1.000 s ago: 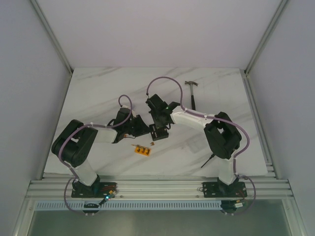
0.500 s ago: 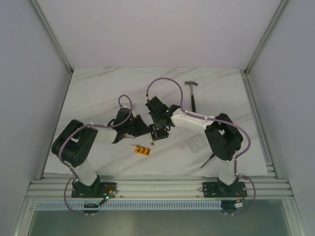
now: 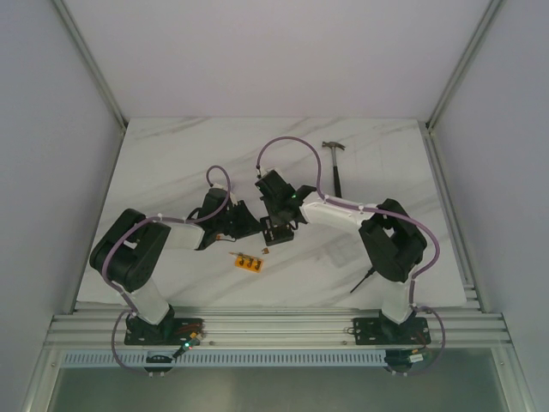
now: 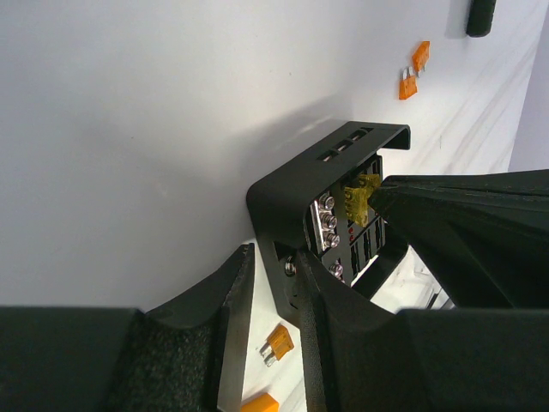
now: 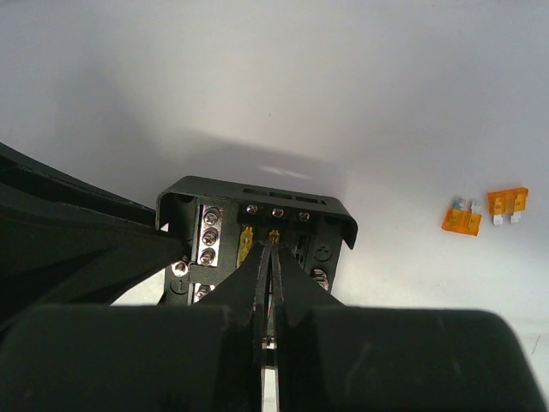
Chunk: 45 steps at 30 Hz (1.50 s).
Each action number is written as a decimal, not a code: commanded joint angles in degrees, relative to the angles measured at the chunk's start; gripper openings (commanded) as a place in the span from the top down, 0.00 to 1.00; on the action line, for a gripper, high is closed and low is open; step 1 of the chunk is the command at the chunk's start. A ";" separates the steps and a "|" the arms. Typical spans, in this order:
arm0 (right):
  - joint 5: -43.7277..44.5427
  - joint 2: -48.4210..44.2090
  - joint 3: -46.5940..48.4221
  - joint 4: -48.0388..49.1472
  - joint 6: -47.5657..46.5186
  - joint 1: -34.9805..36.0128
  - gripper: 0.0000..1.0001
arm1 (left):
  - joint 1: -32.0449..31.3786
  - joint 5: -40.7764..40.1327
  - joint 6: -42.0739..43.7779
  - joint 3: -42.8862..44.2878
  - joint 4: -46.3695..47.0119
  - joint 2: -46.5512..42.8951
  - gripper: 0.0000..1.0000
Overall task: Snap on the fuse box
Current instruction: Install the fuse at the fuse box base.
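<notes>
The fuse box (image 3: 277, 233) is a small black square box lying mid-table. In the left wrist view one wall of the fuse box (image 4: 283, 189) sits between the fingers of my left gripper (image 4: 274, 257), which is shut on it. My right gripper (image 5: 274, 249) comes down over the fuse box (image 5: 257, 189), shut on a thin orange fuse (image 5: 274, 234) whose tip is at a slot. A yellowish fuse (image 5: 245, 245) stands in the neighbouring slot. From above, the left gripper (image 3: 255, 225) and right gripper (image 3: 276, 221) meet at the box.
A flat orange strip (image 3: 250, 262) and a loose orange fuse (image 3: 265, 251) lie just in front of the box. Two more loose fuses (image 5: 463, 219) lie to its right. A hammer (image 3: 336, 167) lies at the back right.
The right arm's wrist and elbow have shifted very slightly. Both grippers and the box keep their places.
</notes>
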 commanded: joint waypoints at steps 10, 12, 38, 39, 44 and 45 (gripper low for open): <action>-7.47 4.48 0.96 -20.26 -0.01 0.90 0.96 | -1.39 -0.77 0.42 -1.46 -4.09 -0.89 0.65; -7.17 4.53 5.17 -20.21 -0.05 0.66 0.92 | -1.43 -0.93 0.43 -1.49 -4.05 -1.30 0.65; -6.53 7.41 21.20 -26.60 8.88 -3.11 0.76 | -2.27 0.50 -1.23 -2.46 -0.38 -1.37 0.63; -7.38 7.73 21.29 -26.64 8.85 -3.13 0.77 | -2.29 0.49 -1.23 -2.48 -0.40 -1.39 0.63; -8.46 8.53 20.33 -27.08 8.76 -3.23 0.81 | -2.26 0.36 -1.18 -2.46 -0.53 -1.41 0.64; -8.75 8.64 19.99 -27.18 8.70 -3.22 0.82 | -2.32 0.32 -1.16 -2.51 -0.60 -1.30 0.63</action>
